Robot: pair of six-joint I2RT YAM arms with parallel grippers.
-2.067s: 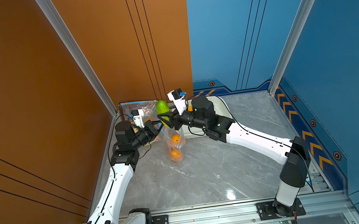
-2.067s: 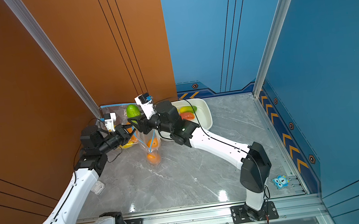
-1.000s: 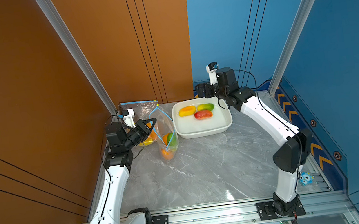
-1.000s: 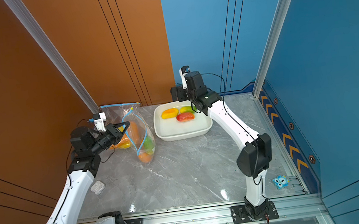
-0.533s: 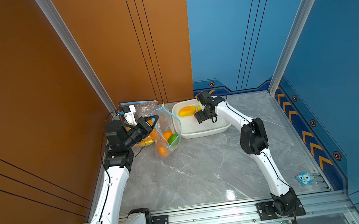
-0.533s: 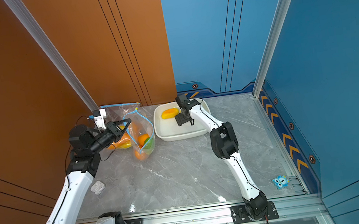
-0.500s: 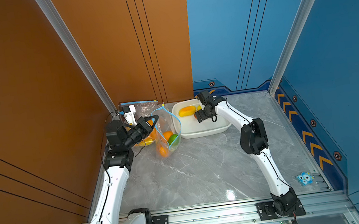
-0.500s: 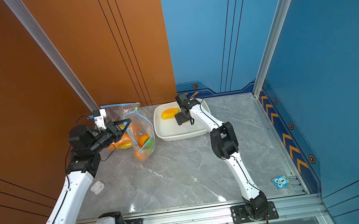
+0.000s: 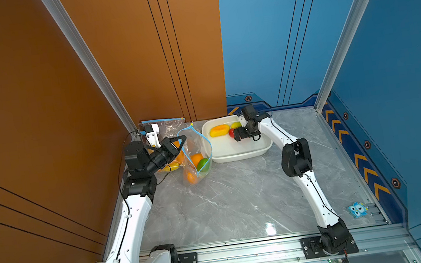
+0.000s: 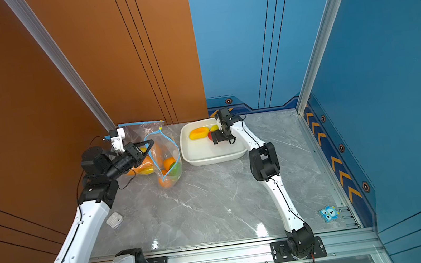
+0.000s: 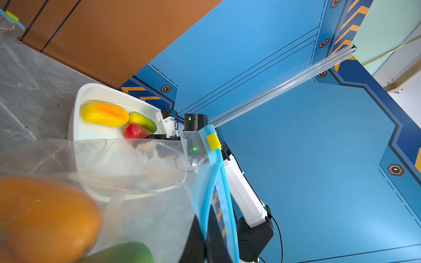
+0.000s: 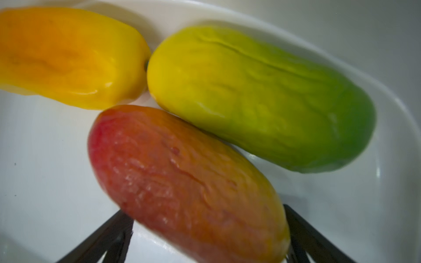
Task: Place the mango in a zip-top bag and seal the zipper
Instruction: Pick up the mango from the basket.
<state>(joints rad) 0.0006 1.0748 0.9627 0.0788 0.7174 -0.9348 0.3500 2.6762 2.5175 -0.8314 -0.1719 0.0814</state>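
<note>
My left gripper is shut on the blue zipper rim of the zip-top bag and holds its mouth up and open. Two oranges and a green mango lie inside. The white tub holds three mangoes: a red mango, a yellow-green mango and an orange-yellow mango. My right gripper is down in the tub, open, one finger on each side of the red mango.
A second clear bag leans on the orange wall behind the held one, with yellow and orange fruit inside it. A white earbud case lies near the left arm. A blue owl toy sits at the front right.
My right gripper left the bag mouth, where it held a green mango, rose over the tub and came down by the red mango. The green mango now lies in the bag.
</note>
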